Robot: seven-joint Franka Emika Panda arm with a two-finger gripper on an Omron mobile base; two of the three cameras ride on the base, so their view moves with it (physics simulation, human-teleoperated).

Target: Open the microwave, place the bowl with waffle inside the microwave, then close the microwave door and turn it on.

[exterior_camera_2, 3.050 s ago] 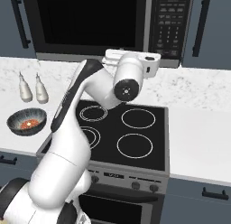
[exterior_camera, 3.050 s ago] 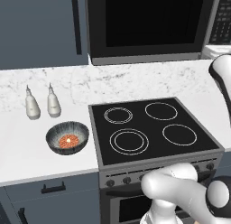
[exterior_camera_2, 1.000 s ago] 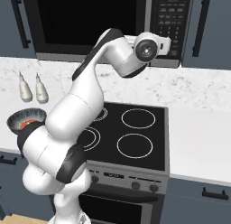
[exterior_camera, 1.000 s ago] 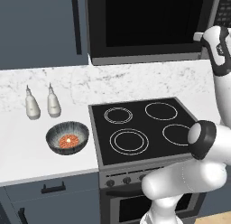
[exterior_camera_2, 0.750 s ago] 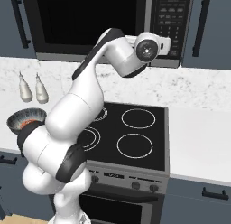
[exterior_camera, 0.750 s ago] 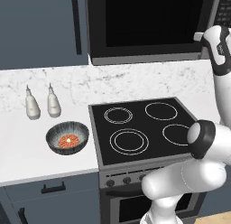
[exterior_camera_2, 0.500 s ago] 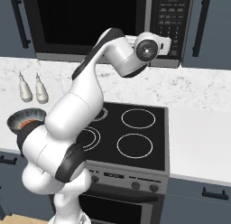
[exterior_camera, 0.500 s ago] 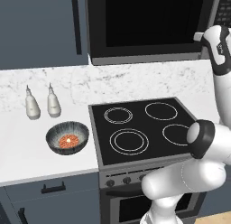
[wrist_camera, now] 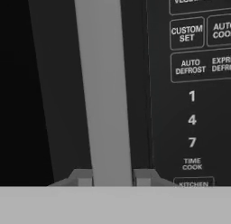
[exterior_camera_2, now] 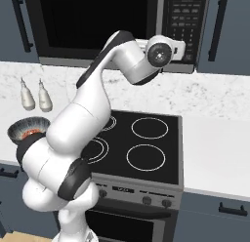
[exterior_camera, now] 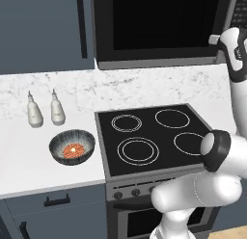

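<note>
The microwave hangs above the stove, and its dark glass microwave door is closed. My gripper is up at the door's right edge, by the keypad. Its two fingertips press against either side of the vertical grey door handle, so it is shut on the handle. In the left base view the hand reaches in from the right. The dark grey bowl sits on the counter left of the stove, with the orange-red waffle inside it.
A black four-ring stove lies below the microwave. Two white bottles stand behind the bowl on the marble counter. Dark cabinets flank the microwave. My white arm arcs over the stove's left side.
The fingers have closed in on the door handle during the last second. The arm has stayed by the microwave's right edge, and the bowl has not moved.
</note>
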